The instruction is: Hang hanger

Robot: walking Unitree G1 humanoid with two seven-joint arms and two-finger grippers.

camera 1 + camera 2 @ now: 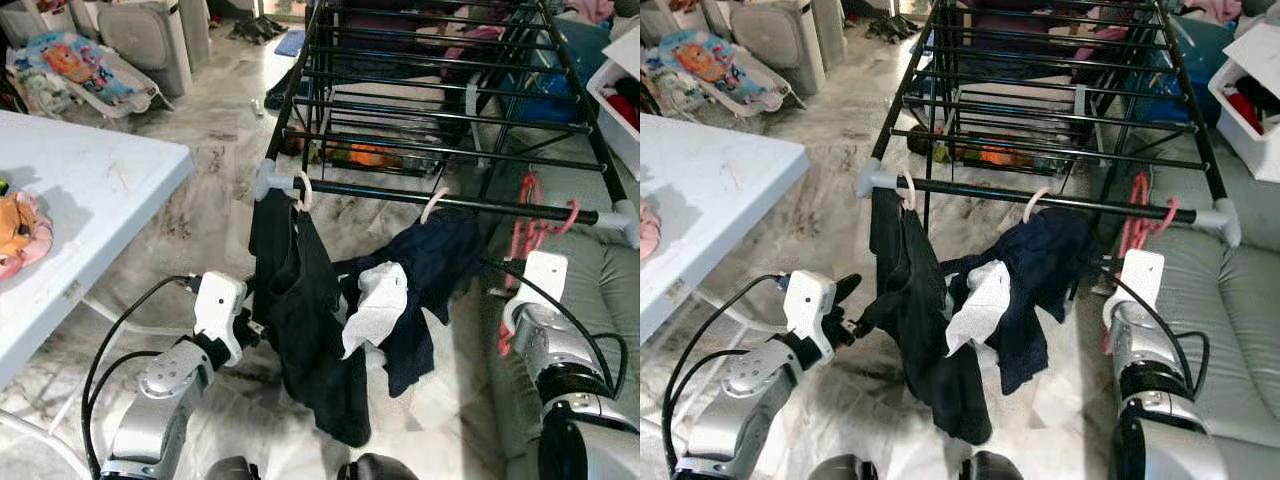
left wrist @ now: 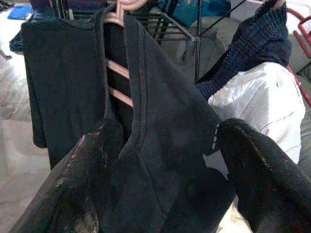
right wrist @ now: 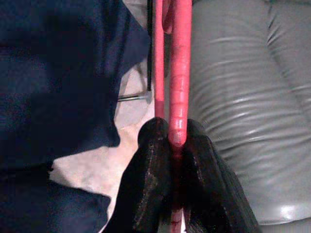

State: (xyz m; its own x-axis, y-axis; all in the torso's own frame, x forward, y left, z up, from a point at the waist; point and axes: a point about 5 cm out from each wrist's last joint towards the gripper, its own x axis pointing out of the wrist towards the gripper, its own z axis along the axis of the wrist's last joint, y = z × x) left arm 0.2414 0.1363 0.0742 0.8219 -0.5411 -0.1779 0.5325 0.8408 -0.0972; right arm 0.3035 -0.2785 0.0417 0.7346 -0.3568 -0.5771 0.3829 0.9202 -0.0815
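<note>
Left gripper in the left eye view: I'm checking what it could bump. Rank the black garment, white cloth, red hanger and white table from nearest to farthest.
From the left gripper:
1. Black garment, touching it.
2. White cloth, just right.
3. White table, to its left.
4. Red hanger, far right, in the right gripper.

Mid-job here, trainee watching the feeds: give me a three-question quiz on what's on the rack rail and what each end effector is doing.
1. True or false: the right end effector is shut on the red hanger.
2. How many hangers hook over the drying rack's front rail? A) one B) two C) three
3. Fill in: the left end effector is at the edge of the ______ garment hanging nearest the rail's left end.

Key:
1. True. The right wrist view shows the fingers clamped on the red bar.
2. C. Two pale hangers carrying dark clothes, plus the red one.
3. Black. The left wrist view shows that end effector's fingers spread apart, with the cloth between them.
</note>
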